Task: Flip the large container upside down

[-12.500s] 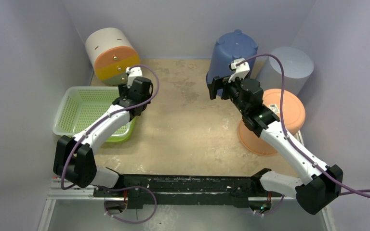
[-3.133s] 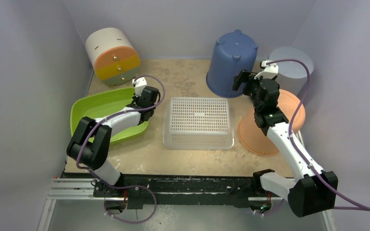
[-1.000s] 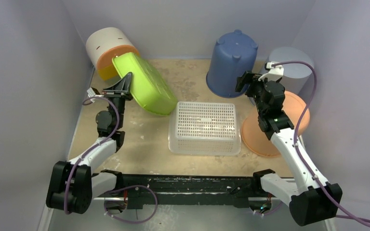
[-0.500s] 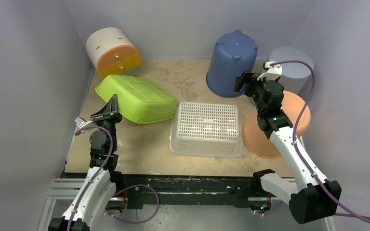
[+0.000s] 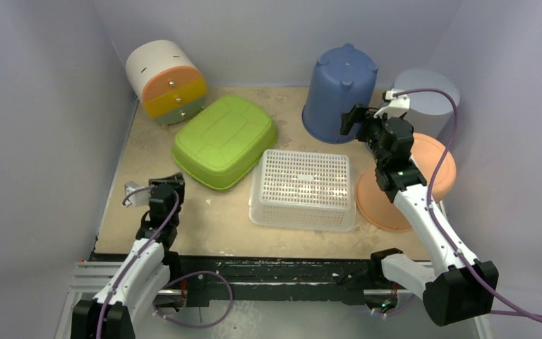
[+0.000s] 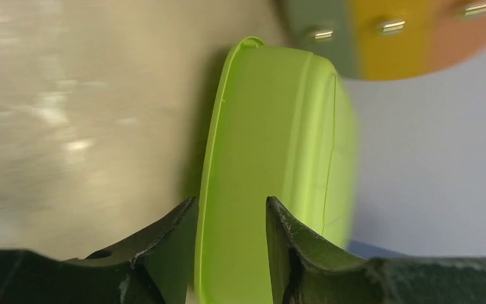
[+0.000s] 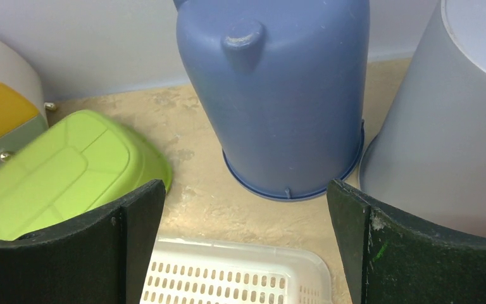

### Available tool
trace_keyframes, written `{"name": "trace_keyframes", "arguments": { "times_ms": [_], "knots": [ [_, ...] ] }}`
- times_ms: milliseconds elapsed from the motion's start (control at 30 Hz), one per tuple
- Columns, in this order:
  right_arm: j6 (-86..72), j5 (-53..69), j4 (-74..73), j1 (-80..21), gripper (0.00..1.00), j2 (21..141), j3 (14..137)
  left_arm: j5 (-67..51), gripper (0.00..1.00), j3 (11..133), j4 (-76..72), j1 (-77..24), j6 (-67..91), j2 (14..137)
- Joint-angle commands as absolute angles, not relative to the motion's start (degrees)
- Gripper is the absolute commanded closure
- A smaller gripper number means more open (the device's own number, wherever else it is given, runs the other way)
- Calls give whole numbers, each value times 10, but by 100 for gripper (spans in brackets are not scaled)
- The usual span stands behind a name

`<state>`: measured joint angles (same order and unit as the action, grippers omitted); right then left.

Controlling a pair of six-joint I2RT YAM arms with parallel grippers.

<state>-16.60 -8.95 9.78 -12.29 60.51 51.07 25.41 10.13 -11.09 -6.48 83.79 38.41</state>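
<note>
Large green container point(image 5: 224, 141) sits inverted; my left gripper point(image 6: 228, 206) and right gripper point(image 7: 245, 185) gape empty, and a stray sweep could tip it back.

tan table point(image 5: 205, 212) — upturned green tub point(image 5: 224, 141), white basket point(image 5: 302, 189).

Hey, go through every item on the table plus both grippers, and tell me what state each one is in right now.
Green plastic tub: upside down, lying flat.
White mesh basket: upside down.
Blue plastic bucket: upside down.
Grey bucket: upside down.
Orange tub: upside down.
Rounded drawer unit: drawers shut.
Left gripper: open, empty.
Right gripper: open, empty.
</note>
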Motion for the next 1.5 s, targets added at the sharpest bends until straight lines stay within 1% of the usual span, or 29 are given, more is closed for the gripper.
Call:
{"name": "trace_keyframes", "arguments": {
  "times_ms": [0, 200, 300, 400, 500, 600, 700, 800, 933, 1067, 1167, 1267, 1467],
  "knots": [
    [-181, -76, 132, -120, 0, 601, 509, 280, 59, 93, 41, -65, 777, 406],
    [-181, -69, 134, -120, 0, 595, 499, 299, 57, 117, 70, -66, 754, 406],
    [-161, -78, 137, -120, 0, 600, 506, 303, 53, 133, 73, -66, 720, 408],
    [-153, -50, 114, -120, 0, 620, 525, 306, 49, 169, 68, -66, 644, 424],
    [-151, -24, 99, -123, 0, 641, 536, 291, 43, 238, 75, -67, 551, 466],
    [-148, -15, 87, -138, 0, 656, 549, 276, 41, 326, 101, -70, 462, 521],
    [-141, -50, 82, -180, 0, 670, 577, 261, 39, 414, 125, -82, 395, 580],
    [-125, -86, 65, -230, 0, 701, 618, 261, 37, 506, 140, -121, 339, 637],
    [-117, -84, 54, -265, 0, 732, 658, 282, 36, 596, 166, -182, 298, 707],
    [-91, -114, 26, -318, 0, 777, 690, 250, 35, 609, 135, -218, 276, 750],
    [-89, -119, 10, -356, 0, 813, 701, 259, 34, 601, 134, -224, 272, 763],
    [-102, -121, 30, -361, 0, 826, 673, 265, 33, 578, 114, -227, 271, 755],
    [-108, -134, 90, -361, 0, 807, 618, 257, 32, 548, 82, -237, 262, 746]
  ]
}}
